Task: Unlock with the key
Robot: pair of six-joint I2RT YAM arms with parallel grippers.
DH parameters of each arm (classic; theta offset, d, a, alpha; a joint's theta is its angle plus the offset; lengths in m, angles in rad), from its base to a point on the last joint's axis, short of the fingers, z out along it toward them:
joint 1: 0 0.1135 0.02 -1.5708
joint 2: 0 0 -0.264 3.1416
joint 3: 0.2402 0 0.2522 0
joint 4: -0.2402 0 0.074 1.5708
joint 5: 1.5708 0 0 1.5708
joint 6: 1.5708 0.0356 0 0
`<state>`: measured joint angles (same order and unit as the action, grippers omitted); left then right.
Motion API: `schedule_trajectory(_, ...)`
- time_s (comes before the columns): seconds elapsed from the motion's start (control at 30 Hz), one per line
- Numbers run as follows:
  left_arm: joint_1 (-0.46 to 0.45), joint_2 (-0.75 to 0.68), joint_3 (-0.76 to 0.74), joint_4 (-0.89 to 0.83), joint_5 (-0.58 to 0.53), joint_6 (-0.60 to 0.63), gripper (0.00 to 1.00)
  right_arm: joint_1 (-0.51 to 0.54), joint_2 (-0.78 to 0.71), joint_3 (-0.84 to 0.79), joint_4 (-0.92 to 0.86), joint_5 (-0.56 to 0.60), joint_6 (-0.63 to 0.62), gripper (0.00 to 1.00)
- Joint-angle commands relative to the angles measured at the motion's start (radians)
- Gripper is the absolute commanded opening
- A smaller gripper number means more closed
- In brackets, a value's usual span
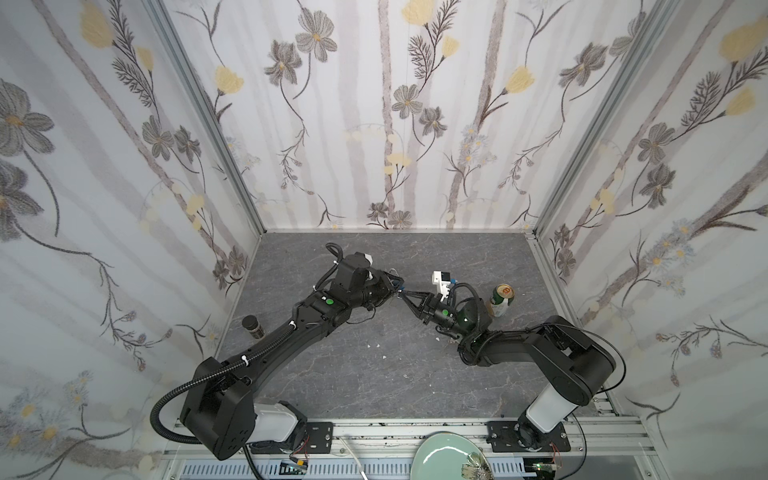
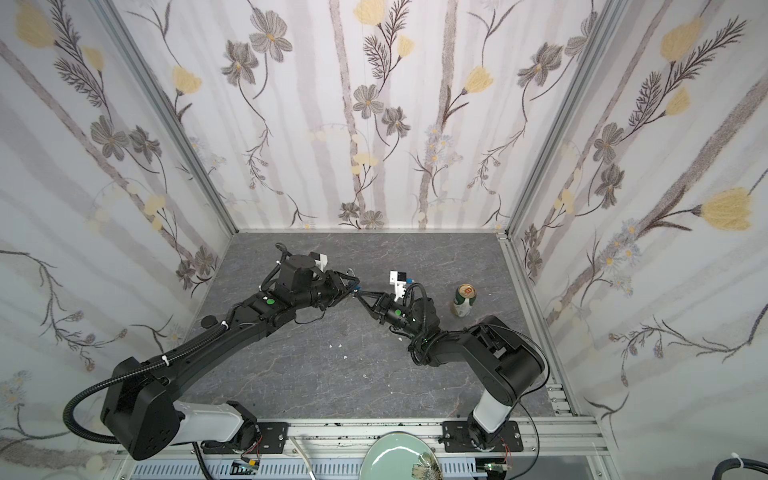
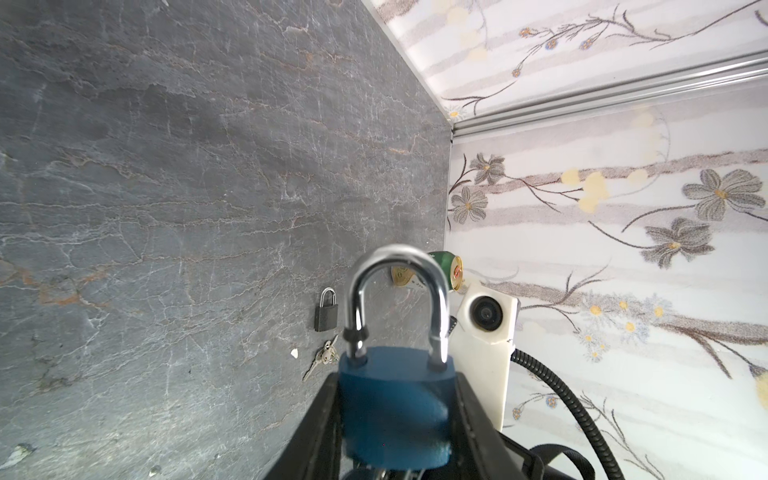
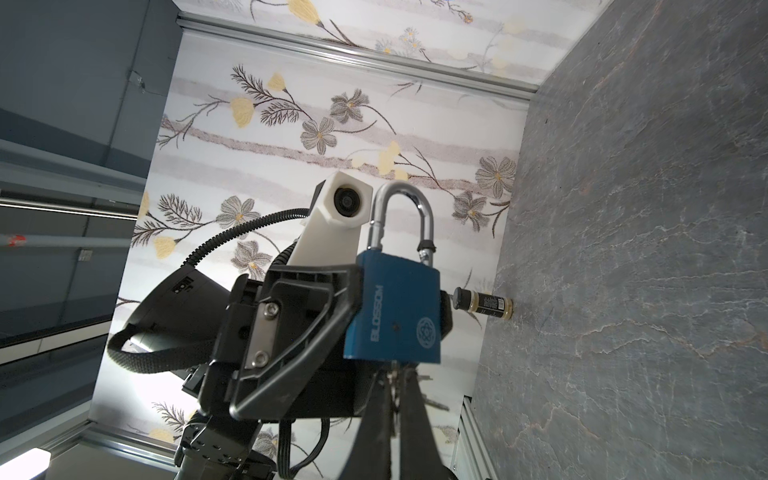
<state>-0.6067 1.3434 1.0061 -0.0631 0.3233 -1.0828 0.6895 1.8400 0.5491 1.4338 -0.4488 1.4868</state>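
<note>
The left claw (image 3: 397, 415) grips the blue padlock (image 4: 395, 307) by its body, up off the table (image 1: 332, 374) over its middle. The right claw (image 4: 397, 380) is pinched shut on the key (image 4: 393, 371), set in the padlock's base

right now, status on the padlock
Left gripper clamps blue padlock body. Right gripper shut on key at its underside. Black padlock, spare keys lie apart on table.
</note>
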Motion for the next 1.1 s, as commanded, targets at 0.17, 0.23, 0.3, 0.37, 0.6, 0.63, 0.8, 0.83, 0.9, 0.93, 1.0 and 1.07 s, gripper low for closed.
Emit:
schedule_trajectory(0.17, -0.003, -0.028, -0.010, 0.079, 0.035, -0.011, 0.00, 0.006, 0.024, 0.004, 0.156, -0.112, 0.067, 0.00)
schedule_trajectory(0.23, -0.003, -0.025, 0.000, 0.046, 0.024, -0.004, 0.00, 0.006, 0.001, 0.005, 0.083, -0.113, 0.015, 0.00)
schedule_trajectory(0.3, -0.003, -0.016, 0.028, -0.027, 0.001, 0.012, 0.00, 0.006, -0.028, 0.006, -0.011, -0.110, -0.048, 0.04)
schedule_trajectory(0.37, -0.002, -0.006, 0.062, -0.114, -0.025, 0.028, 0.00, 0.005, -0.064, 0.006, -0.122, -0.099, -0.120, 0.12)
schedule_trajectory(0.6, -0.003, 0.029, 0.115, -0.310, -0.112, 0.033, 0.00, 0.026, -0.206, 0.048, -0.618, 0.031, -0.426, 0.30)
schedule_trajectory(0.63, -0.002, 0.032, 0.117, -0.321, -0.120, 0.032, 0.00, 0.033, -0.224, 0.054, -0.666, 0.055, -0.459, 0.32)
schedule_trajectory(0.8, -0.002, 0.060, 0.122, -0.360, -0.128, 0.009, 0.00, 0.052, -0.299, 0.048, -0.766, 0.156, -0.547, 0.35)
schedule_trajectory(0.83, -0.002, 0.066, 0.124, -0.370, -0.129, 0.004, 0.00, 0.055, -0.309, 0.043, -0.777, 0.173, -0.564, 0.35)
schedule_trajectory(0.9, -0.001, 0.081, 0.127, -0.382, -0.118, 0.000, 0.00, 0.066, -0.327, 0.036, -0.791, 0.204, -0.596, 0.37)
schedule_trajectory(0.93, -0.001, 0.092, 0.131, -0.392, -0.112, -0.004, 0.00, 0.069, -0.333, 0.031, -0.797, 0.215, -0.611, 0.39)
schedule_trajectory(1.0, -0.001, 0.107, 0.140, -0.404, -0.100, -0.005, 0.00, 0.076, -0.343, 0.018, -0.791, 0.231, -0.637, 0.40)
schedule_trajectory(1.07, -0.001, 0.115, 0.140, -0.407, -0.090, -0.013, 0.00, 0.082, -0.348, 0.004, -0.769, 0.239, -0.651, 0.41)
